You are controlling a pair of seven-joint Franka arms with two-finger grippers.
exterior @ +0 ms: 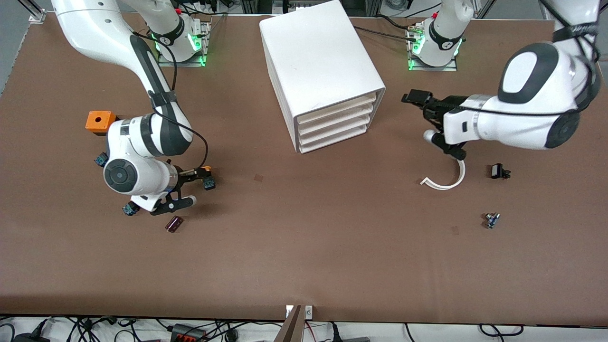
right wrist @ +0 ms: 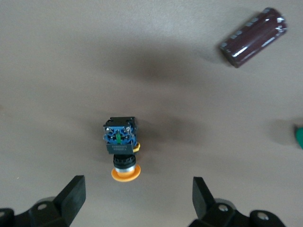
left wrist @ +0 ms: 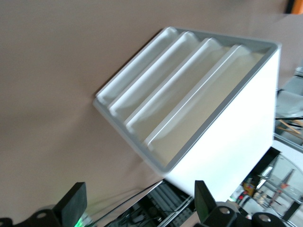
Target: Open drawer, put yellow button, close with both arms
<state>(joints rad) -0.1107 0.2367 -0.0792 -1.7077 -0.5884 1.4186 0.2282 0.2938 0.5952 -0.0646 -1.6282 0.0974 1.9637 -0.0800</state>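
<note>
The yellow button (exterior: 207,176) lies on its side on the table toward the right arm's end, and shows in the right wrist view (right wrist: 121,151). My right gripper (exterior: 195,177) hangs just over it, open and empty (right wrist: 137,198), with the cap between the spread fingers. The white cabinet (exterior: 319,61) stands mid-table with all four drawers shut; the drawer (exterior: 338,110) is the topmost (left wrist: 201,101). My left gripper (exterior: 420,100) is open and empty (left wrist: 139,203), in the air beside the cabinet's front, apart from it.
An orange box (exterior: 99,120), two teal-bodied parts (exterior: 100,159) (exterior: 129,208) and a dark cylinder (exterior: 174,223) (right wrist: 253,38) lie round the right gripper. A white curved piece (exterior: 446,181) and two small parts (exterior: 498,171) (exterior: 491,220) lie under the left arm.
</note>
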